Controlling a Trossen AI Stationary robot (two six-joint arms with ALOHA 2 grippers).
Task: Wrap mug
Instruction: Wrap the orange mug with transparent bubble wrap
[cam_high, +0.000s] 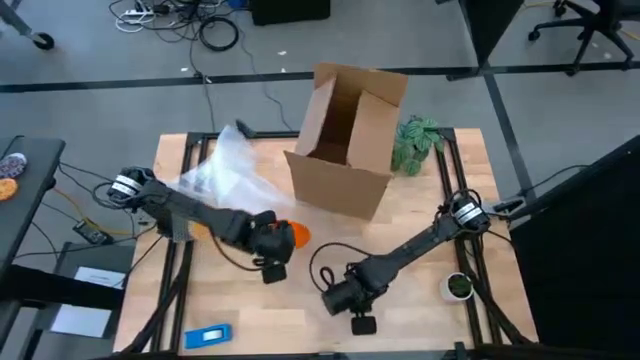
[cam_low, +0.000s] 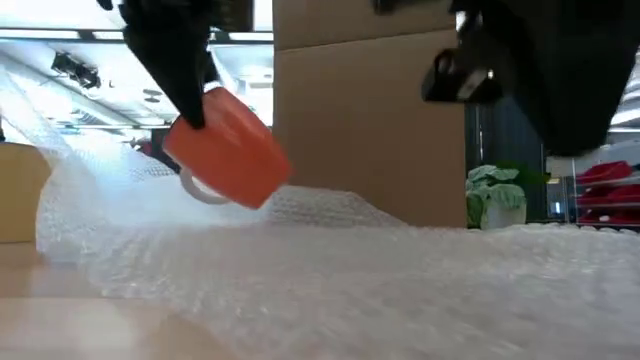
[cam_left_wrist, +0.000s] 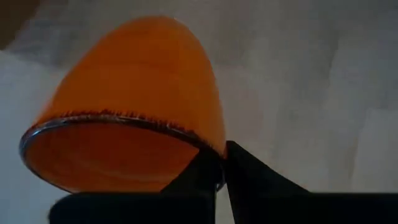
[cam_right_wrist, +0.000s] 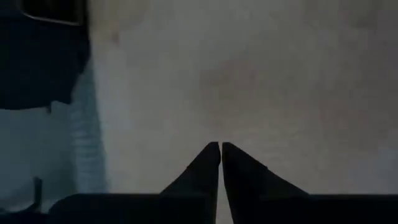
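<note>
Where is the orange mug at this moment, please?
The orange mug is held by the left gripper, lifted and tilted above the bubble wrap. In the high view it is left of centre, in front of the cardboard box.

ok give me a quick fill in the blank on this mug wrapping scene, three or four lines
1. The left end effector grips the orange mug by its ____.
2. In the low view the mug hangs above a sheet of ____ wrap.
3. The cardboard box stands with its flaps ____.
4. The right end effector's fingers are ____.

Missing words: rim; bubble; open; shut
</note>
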